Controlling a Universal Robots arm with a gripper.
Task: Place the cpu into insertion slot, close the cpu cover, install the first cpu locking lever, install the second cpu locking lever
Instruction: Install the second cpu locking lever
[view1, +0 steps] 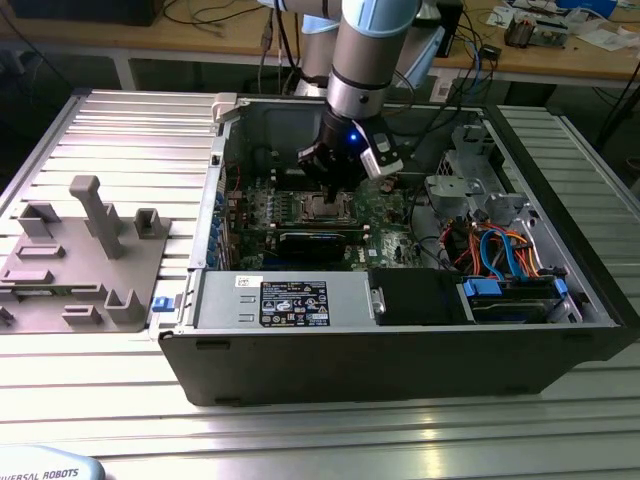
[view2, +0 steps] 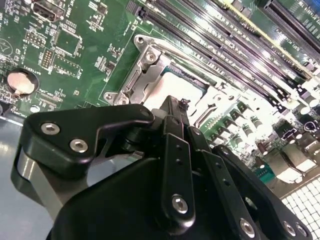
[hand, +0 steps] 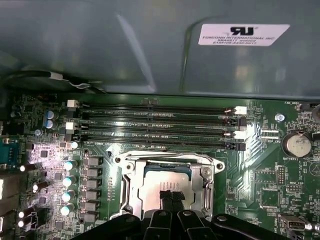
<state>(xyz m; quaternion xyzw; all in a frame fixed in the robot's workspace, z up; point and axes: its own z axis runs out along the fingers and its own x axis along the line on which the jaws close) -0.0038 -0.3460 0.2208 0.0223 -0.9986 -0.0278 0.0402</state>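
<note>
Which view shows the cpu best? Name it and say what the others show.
The first wrist view: the cpu faces the camera inside its silver frame, with the gripper over its near edge. The second wrist view shows the chip at a slant, partly behind the gripper. In the exterior view it is a tiny patch under the arm.

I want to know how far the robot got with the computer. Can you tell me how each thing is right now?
cpu: lying flat in the socket, silver top showing.
insertion slot: filled by the cpu.
cpu cover: down flat around the cpu, framing it.
claw: fingertips together, right over the cpu's top; contact unclear.
computer case: side panel off, inside open to view.
memory slots: all but one empty.
</note>
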